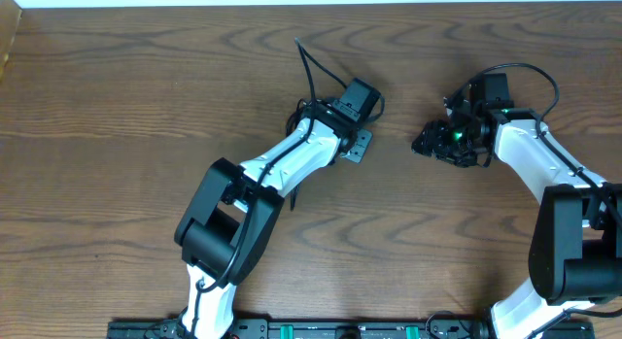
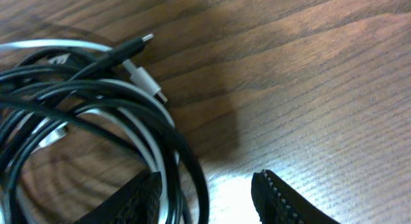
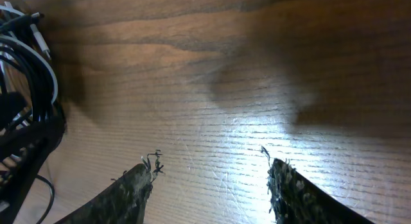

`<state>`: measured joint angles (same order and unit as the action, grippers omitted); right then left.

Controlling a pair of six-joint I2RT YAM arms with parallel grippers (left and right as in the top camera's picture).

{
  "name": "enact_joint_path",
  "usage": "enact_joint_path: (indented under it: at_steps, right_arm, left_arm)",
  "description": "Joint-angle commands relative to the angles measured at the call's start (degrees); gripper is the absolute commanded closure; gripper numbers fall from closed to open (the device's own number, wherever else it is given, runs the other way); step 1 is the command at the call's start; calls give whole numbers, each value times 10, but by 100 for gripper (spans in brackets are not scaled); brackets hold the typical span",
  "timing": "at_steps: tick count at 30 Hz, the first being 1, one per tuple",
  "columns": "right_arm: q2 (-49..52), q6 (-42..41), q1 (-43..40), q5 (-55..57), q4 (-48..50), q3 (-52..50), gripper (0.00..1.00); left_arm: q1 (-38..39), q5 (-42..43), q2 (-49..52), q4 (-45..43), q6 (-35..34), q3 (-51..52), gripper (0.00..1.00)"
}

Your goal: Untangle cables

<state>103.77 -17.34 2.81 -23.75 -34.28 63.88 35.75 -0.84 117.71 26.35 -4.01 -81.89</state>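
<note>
The cables, black and white cords looped together, lie in a tangle on the wooden table at the left of the left wrist view. A black plug and a white plug stick out of the tangle. My left gripper is open and low over the tangle's edge, with a white and two black strands passing between its fingers by the left finger. In the overhead view the left gripper hides the tangle. My right gripper is open and empty over bare wood, with the cables at its far left.
The two grippers face each other near the table's middle, the right gripper a short gap to the right of the left one. Thicker black arm cords rise behind the left wrist and loop over the right wrist.
</note>
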Motion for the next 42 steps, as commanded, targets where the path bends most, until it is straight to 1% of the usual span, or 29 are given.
enact_joint_path:
  at_steps: [1,3,4,5,10,12,13,27,28,29,30,33,37,42]
  right_arm:
    - [-6,7,-1,-2,1,-3,42]
    - [-6,7,-1,-2,1,-3,42]
    - [-6,7,-1,-2,1,-3,42]
    - [-6,7,-1,-2,1,-3,42]
    - [-6,7,-1,-2,1,-3,42]
    - [-6,7,-1,-2,1,-3,42]
    - [-6,7,-1,-2,1,-3,42]
    - [-6,7,-1,-2,0,-3,42]
    - [-6,7,-1,-2,0,-3,42]
    - [-6,7,-1,-2,0,-3,42]
    - [-6,7,-1,-2,0,-3,43]
    - [-6,7,-1,-7,0,-3,45]
    - [-6,8,-1,-11,0,-3,48]
    - [-6,35,-4,-72,2,-3,48]
  left_arm:
    - [2,-12,17,-6,6,0,50]
    - [2,-14,28,-8,6,0,50]
    - [2,-14,32,-10,6,0,52]
    - [2,-14,36,-12,6,0,56]
    - [2,-28,42,-21,6,0,65]
    - [2,-47,42,-21,6,0,73]
    - [2,-56,42,-21,6,2,74]
    - [2,-59,60,-23,6,22,74]
    - [2,-59,62,-23,6,22,81]
    - [2,-59,62,-23,6,22,92]
    - [2,-59,62,-23,6,21,93]
    - [2,-58,45,-20,5,14,93]
    - [-3,-52,-18,-13,-16,-1,93]
    - [-26,29,-113,-11,-49,-2,93]
